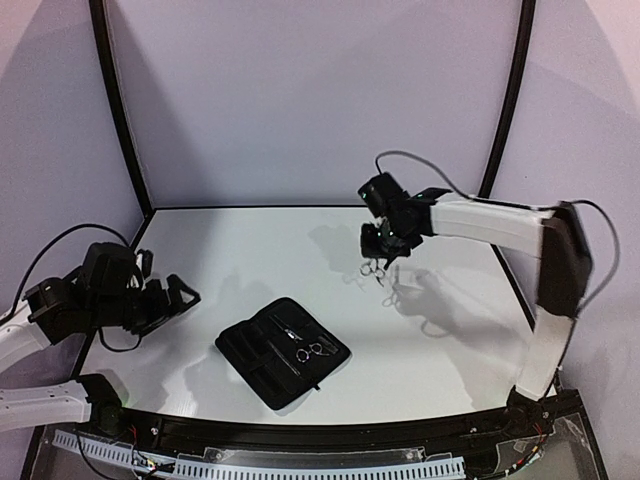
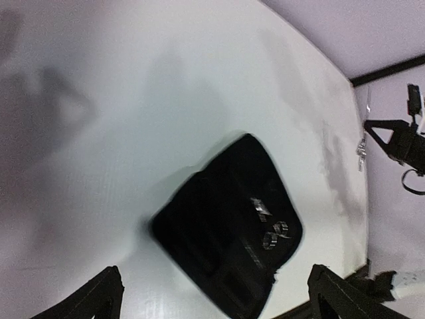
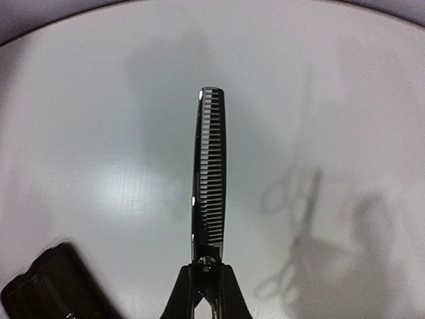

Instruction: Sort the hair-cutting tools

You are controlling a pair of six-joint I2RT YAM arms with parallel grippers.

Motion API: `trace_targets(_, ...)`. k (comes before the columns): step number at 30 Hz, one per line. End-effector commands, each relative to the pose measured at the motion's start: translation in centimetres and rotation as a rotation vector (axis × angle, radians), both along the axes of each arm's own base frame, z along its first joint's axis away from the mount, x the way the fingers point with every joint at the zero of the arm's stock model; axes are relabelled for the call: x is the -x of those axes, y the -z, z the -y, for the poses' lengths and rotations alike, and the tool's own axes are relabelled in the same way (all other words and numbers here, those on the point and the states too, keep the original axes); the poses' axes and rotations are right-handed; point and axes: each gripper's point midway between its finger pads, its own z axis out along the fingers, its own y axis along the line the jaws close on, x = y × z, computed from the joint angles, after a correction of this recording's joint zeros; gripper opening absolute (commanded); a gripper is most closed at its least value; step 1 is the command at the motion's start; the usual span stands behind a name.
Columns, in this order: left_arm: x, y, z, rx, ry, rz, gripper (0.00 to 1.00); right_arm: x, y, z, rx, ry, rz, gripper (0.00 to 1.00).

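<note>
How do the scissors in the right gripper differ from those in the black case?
The held scissors hang clamped in the right gripper; the case scissors lie flat in the open black case. The held scissors show a toothed blade; the case scissors' blades are unclear. Both are silver with ring handles.

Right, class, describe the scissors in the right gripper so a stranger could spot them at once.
Start at the white table and find the right gripper over its far right side. The scissors hang from it. Unlike the pair lying in the black case, these are gripped and show a toothed blade.
</note>
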Motion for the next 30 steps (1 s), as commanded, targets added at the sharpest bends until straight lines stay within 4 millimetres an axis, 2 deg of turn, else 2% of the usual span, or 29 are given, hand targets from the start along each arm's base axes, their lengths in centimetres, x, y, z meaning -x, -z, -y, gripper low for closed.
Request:
trace_targets(1, -0.7, -4.6, 6.5, 0.221, 0.261, 0.134, 0.99, 5.0, -6.6, -9.4, -0.116, -0.442, 0.225, 0.0)
trace_targets(3, -0.5, -5.9, 8.3, 0.275, 0.343, 0.137, 0.99, 8.8, -7.6, -12.7, -0.07, -0.673, 0.308, 0.0)
trace_targets(6, -0.6, -7.6, 9.4, 0.306, 0.397, 0.152, 0.99, 12.5, -8.0, -15.0, 0.0, -0.857, 0.387, 0.0)
trace_targets(12, 0.4, -9.3, 10.2, 0.394, 0.456, 0.187, 0.99, 16.1, -8.8, -17.0, -0.082, -0.931, 0.364, 0.0)
trace_targets(15, 0.7, -8.6, 10.2, 0.418, 0.452, 0.172, 0.99, 18.3, -9.4, -18.2, -0.068, -1.037, 0.411, 0.0)
trace_targets(16, 0.8, -8.3, 10.2, 0.424, 0.452, 0.164, 0.99, 18.8, -9.4, -18.5, -0.044, -1.061, 0.424, 0.0)
trace_targets(20, 1.2, -8.8, 10.9, 0.491, 0.48, 0.165, 0.99, 18.3, -7.5, -18.4, 0.08, -1.062, 0.37, 0.0)
trace_targets(23, 1.1, -8.8, 11.1, 0.494, 0.474, 0.163, 0.97, 19.1, -7.9, -19.2, 0.052, -1.087, 0.383, 0.0)
trace_targets(26, 0.6, -7.8, 11.1, 0.458, 0.451, 0.14, 0.9, 20.0, -8.8, -19.9, 0.003, -1.117, 0.398, 0.0)
trace_targets(30, 0.3, -7.4, 11.8, 0.466, 0.467, 0.126, 0.74, 20.9, -9.0, -20.1, -0.005, -1.149, 0.398, 0.0)
